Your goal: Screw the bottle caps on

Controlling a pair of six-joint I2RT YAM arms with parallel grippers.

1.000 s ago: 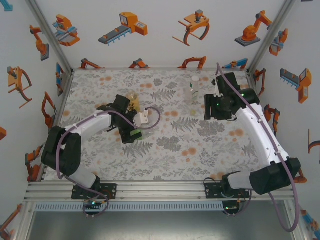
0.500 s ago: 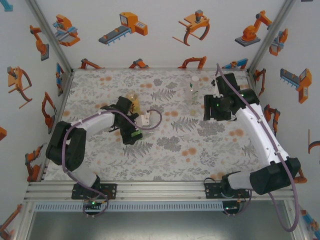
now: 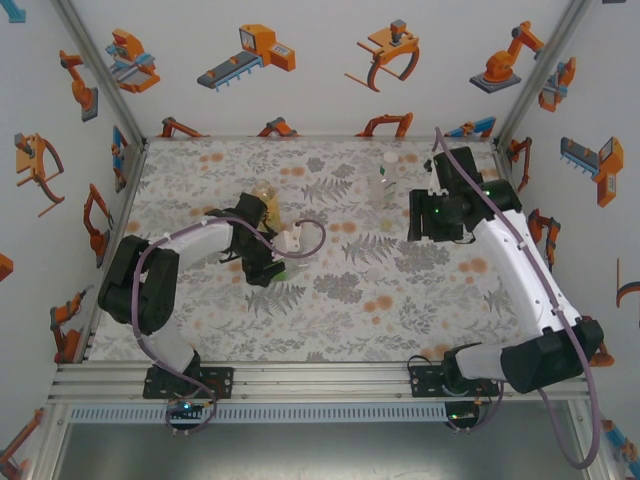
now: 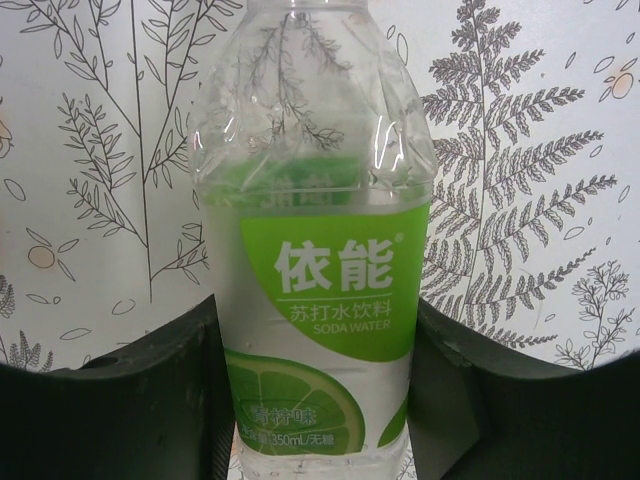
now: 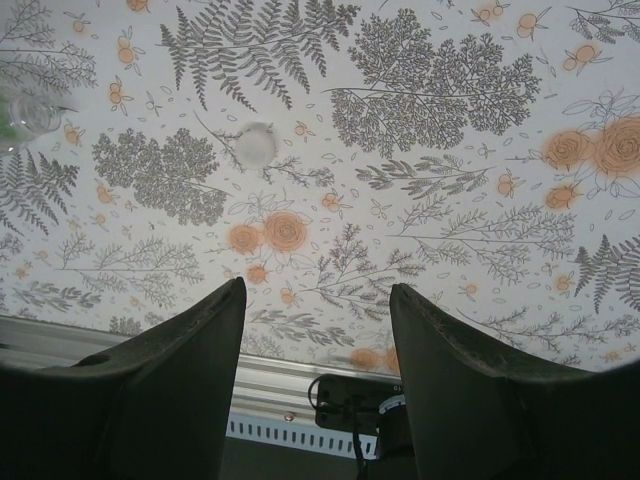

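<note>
Left gripper (image 4: pixel 315 335) clamped on a clear bottle (image 4: pixel 310 190) between its jaws; green label (image 4: pixel 330 290) reads "依能 SODA WATER". Right gripper (image 5: pixel 318 295) half-open, empty.

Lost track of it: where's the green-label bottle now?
The green-label bottle is in the left gripper's grip, wrist view; from above, left of table centre by the amber bottle.

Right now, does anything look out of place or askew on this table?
The green-labelled bottle, clamped in the left gripper, seems to lie on its side: the tablecloth shows behind its whole length. One loose cap lies alone on the tablecloth, apart from any bottle. No spill visible.
</note>
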